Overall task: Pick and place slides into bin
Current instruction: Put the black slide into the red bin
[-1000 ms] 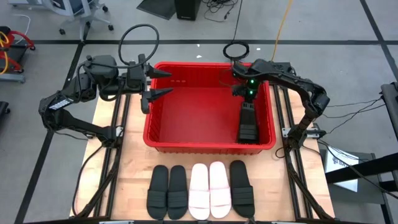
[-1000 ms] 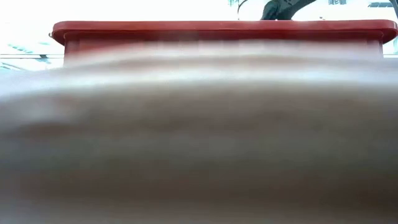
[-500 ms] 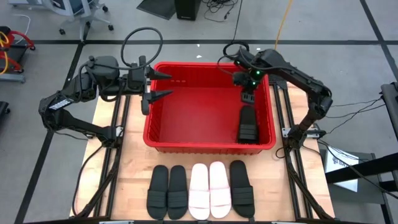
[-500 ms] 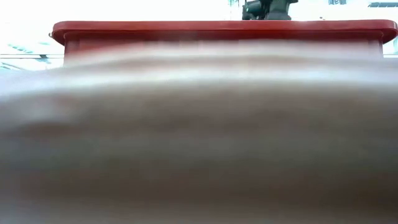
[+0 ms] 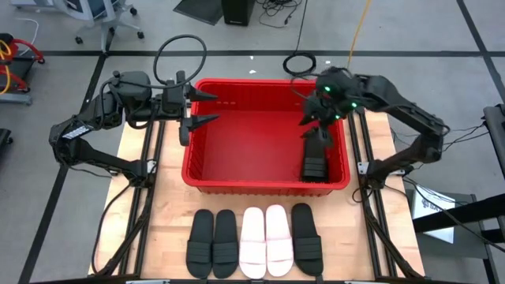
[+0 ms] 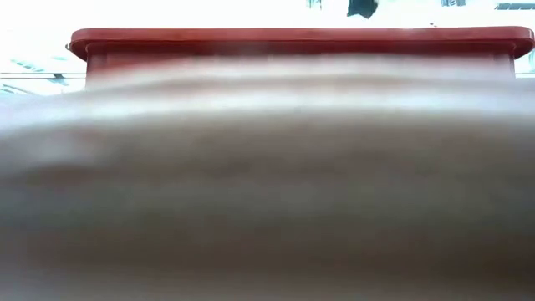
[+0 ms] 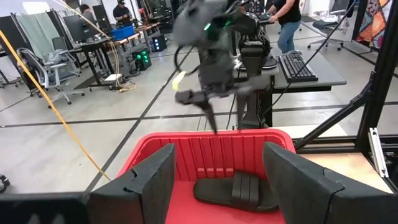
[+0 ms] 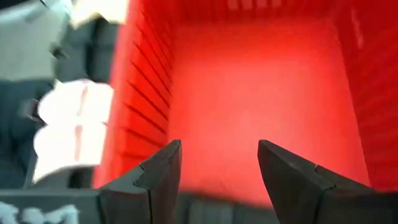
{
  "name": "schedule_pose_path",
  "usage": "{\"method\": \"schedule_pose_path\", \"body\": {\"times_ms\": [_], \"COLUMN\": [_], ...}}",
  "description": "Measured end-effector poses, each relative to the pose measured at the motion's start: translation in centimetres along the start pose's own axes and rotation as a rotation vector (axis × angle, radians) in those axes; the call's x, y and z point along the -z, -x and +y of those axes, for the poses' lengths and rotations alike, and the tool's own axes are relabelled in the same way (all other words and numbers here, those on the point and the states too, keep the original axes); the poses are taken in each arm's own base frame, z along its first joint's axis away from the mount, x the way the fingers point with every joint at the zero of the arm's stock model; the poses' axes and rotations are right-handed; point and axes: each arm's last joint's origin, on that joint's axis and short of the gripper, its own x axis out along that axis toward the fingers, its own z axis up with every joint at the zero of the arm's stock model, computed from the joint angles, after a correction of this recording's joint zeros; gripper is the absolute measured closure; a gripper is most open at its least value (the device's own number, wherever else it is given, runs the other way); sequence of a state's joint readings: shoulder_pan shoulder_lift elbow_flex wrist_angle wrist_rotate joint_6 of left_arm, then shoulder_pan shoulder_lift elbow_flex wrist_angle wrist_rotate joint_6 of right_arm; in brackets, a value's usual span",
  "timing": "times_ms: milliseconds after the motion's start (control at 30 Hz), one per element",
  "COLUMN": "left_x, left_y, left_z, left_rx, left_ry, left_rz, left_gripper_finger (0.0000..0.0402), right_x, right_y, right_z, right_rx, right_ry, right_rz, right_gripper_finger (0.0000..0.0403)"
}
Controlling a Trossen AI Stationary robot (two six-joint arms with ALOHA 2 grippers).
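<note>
The right gripper (image 5: pixel 310 120), empty and spread, has risen off the slide (image 5: pixel 315 158) now lying in the bin (image 5: pixel 207 180); five remain outside.

One black slide (image 5: pixel 315 162) in bin (image 5: pixel 207 177)
</note>
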State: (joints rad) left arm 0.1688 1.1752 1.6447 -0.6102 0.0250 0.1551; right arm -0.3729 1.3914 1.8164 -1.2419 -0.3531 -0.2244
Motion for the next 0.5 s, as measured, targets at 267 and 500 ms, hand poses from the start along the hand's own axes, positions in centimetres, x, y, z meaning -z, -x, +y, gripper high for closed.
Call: {"method": "schedule_pose_path", "body": {"times_ms": [267,500], "left_x": [0.0,0.1], "left_y": [0.0,0.0], "left_z": [0.0,-0.1], "left_rx": [0.000,0.008], "left_ry": [0.003,0.027], "left_rz": [0.000,0.006], "left_gripper_finger": [0.0160,0.0160], "right_x": [-0.9,-1.4], "right_y": [2.5,2.7], "right_z": [4.5,7.2], "right_rx": [-0.074,-0.161], "right_ry": [0.031,0.131], "right_rz": [-0.212,-0.277], "right_gripper_finger": [0.0204,0.0203]}}
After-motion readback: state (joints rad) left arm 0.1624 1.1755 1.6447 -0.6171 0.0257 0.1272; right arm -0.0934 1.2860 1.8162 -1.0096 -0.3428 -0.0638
